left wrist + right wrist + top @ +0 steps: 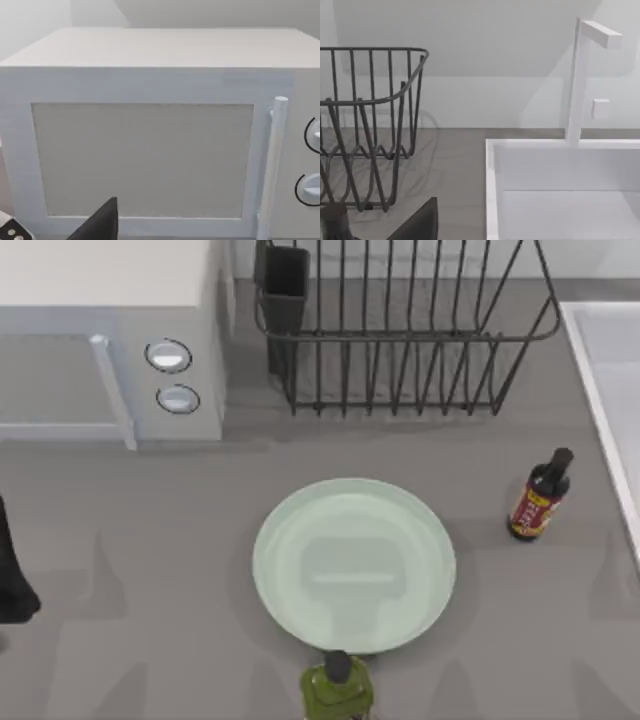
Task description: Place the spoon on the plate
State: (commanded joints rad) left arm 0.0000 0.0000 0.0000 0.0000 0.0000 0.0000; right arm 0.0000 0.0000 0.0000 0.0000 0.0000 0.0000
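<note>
**Plate bare at table centre, arms parked at the edges**

At table centre lies the plate (354, 565), nothing resting on it. A green bottle (338, 690) stands touching its rim at 6 o'clock; a dark bottle (540, 497) stands apart at 2 o'clock. At 10 o'clock sits the microwave (110, 340), at 12 o'clock the rack (400, 325), with the sink (610, 390) at the right edge. My left arm (12, 575) sits at the left edge; whether either gripper is wide or narrow, I cannot tell.
</note>
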